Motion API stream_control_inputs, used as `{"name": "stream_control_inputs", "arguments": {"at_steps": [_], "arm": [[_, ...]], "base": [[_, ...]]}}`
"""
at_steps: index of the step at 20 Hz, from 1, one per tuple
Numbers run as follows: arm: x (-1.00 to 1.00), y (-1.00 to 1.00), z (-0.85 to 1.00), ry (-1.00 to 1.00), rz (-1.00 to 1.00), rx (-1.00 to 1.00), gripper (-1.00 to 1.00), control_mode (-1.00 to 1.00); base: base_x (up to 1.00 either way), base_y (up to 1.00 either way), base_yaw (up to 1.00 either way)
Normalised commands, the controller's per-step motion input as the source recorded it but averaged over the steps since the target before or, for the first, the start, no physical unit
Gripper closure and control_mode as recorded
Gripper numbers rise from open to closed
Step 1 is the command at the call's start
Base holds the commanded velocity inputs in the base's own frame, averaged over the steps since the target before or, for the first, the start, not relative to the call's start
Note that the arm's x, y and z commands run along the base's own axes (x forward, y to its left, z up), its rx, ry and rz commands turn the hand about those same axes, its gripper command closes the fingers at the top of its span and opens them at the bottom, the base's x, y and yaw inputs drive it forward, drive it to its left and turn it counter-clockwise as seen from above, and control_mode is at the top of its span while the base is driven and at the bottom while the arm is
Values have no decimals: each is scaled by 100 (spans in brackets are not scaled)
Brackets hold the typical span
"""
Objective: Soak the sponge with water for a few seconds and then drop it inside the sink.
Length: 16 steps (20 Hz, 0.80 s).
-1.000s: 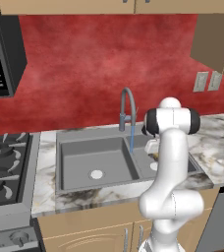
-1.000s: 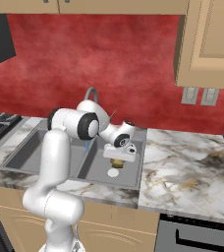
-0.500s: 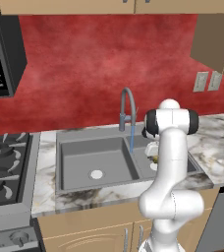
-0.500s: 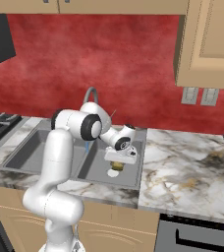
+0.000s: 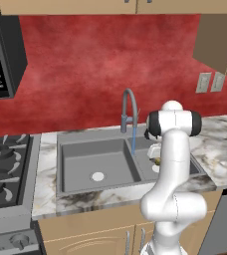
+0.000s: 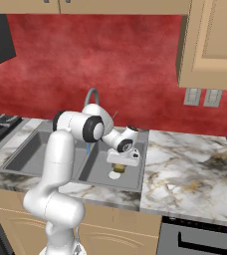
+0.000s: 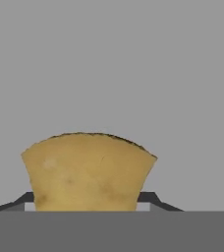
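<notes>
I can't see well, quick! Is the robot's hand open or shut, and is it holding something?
Gripper: shut on the sponge, held over the sink.

The sponge (image 7: 88,171) is a yellow-tan block, wider at its top than its base, low and left of centre in the hand view, with flat grey behind it. In the right base view the sponge (image 6: 119,168) hangs over the right basin of the grey double sink (image 6: 41,172), apparently just above a pale drain. The water (image 5: 133,141) falls as a thin blue stream near the divider at mid-frame
</notes>
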Motion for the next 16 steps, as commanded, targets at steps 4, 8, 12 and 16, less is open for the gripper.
{"name": "stream_control_inputs", "arguments": {"at_steps": [4, 8, 12, 16], "arm": [[0, 0, 0, 0, 0, 0, 100, -100], [0, 0, 0, 0, 0, 0, -100, -100], [0, 0, 0, 0, 0, 0, -100, -100], [0, 0, 0, 0, 0, 0, -100, -100]], "base": [[0, 0, 0], [0, 0, 0], [0, 0, 0], [0, 0, 0]]}}
